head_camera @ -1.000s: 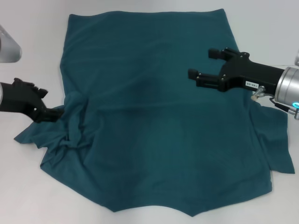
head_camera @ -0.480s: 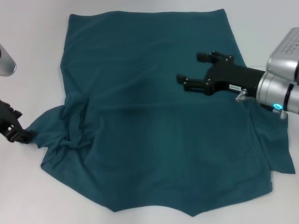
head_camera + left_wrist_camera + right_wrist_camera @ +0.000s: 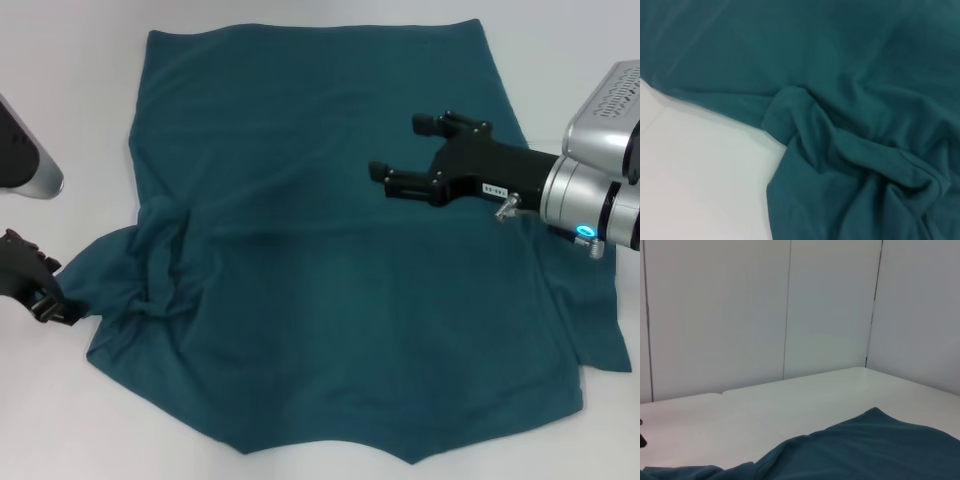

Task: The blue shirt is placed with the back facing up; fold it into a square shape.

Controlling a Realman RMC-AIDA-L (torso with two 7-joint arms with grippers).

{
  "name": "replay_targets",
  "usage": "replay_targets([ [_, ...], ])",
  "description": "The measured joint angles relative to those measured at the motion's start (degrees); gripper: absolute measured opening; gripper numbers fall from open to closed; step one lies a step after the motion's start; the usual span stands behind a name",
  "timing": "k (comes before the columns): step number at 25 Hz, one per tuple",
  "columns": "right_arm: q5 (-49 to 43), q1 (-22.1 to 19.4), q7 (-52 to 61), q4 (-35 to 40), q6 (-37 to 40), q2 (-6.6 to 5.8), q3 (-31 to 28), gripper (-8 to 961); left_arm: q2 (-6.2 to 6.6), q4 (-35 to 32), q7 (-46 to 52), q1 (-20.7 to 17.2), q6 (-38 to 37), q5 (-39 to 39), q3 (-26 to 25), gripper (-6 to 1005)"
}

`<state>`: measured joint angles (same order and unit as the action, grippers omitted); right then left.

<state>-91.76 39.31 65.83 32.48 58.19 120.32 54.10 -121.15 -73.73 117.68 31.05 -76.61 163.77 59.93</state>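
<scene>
Blue shirt (image 3: 340, 260) lies spread on the white table (image 3: 70, 420), left sleeve bunched, still unfolded. Right gripper (image 3: 408, 152), jaws open, has advanced over its middle. Left gripper (image 3: 55, 300) has retreated to the sleeve's edge; grip unclear.

I can read no text anywhere. My right gripper (image 3: 418, 158) carries a small white label (image 3: 493, 187) with dark marks, perhaps a serial number, too small to make out. The blue shirt (image 3: 340, 270) shows no lettering.
</scene>
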Motion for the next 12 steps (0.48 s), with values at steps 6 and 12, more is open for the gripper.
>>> replay_targets([
  [6, 0.0, -0.1, 0.0, -0.7, 0.0, 0.0, 0.0, 946, 0.76, 4.2, -0.2, 1.2, 2.8, 0.0, 0.0, 631],
  [12, 0.1, -0.2, 0.0, -1.2, 0.0, 0.0, 0.0, 947, 0.85, 5.2, -0.9, 1.4, 3.6, 0.0, 0.1, 552],
])
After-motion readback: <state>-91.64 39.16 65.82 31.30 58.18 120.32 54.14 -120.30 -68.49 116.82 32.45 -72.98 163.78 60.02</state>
